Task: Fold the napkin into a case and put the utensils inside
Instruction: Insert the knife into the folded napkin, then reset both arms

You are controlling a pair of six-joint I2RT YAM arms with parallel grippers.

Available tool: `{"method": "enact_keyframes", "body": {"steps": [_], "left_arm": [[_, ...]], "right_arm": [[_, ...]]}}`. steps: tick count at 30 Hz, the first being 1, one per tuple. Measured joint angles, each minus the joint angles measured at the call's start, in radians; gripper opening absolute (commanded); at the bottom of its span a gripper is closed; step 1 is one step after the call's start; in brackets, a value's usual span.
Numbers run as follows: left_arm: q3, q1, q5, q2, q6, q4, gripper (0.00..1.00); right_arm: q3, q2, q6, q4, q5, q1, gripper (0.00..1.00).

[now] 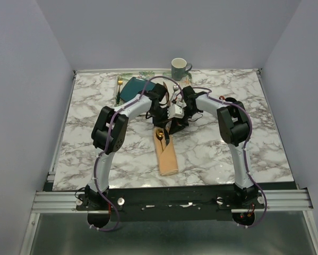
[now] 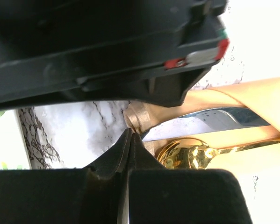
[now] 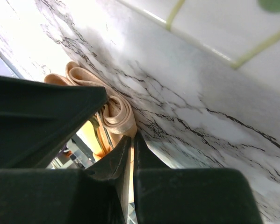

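Two end effectors [image 2: 129,134] [image 3: 132,138], one napkin [image 1: 168,156]

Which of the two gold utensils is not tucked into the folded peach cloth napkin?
The dark-handled gold fork, lying left of the teal plate; the slim gold spoon sits inside the napkin.

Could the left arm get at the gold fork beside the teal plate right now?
Probably yes: the fork lies uncovered left of the teal plate, on that arm's side. The left pincer is shut at the napkin's far end, so it would have to pull away and open first.
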Motion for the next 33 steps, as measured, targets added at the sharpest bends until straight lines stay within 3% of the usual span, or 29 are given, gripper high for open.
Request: {"method": "enact_keyframes", "body": {"steps": [15, 24, 27, 30, 31, 33], "left_arm": [[-0.061, -0.035, -0.059, -0.040, 0.014, 0.044, 0.13], [0.062, 0.048, -0.061, -0.041, -0.108, 0.040, 0.26], [0.069, 0.088, -0.058, -0.055, -0.161, 0.043, 0.38], [0.062, 0.125, -0.043, -0.080, -0.224, 0.045, 0.60], [0.053, 0.134, -0.039, -0.092, -0.239, 0.051, 0.73], [-0.005, 0.156, -0.028, -0.149, -0.293, 0.080, 0.85]], "right_arm": [[0.000, 0.000, 0.005, 0.000, 0.000, 0.000, 0.15], [-0.008, -0.010, -0.005, 0.013, -0.008, 0.000, 0.18], [-0.024, -0.029, -0.012, 0.031, -0.009, 0.000, 0.22], [-0.050, -0.066, -0.026, 0.049, -0.019, 0.000, 0.28], [-0.059, -0.090, -0.037, 0.056, -0.023, 0.000, 0.30], [-0.074, -0.137, -0.062, 0.058, -0.023, 0.000, 0.34]]}}
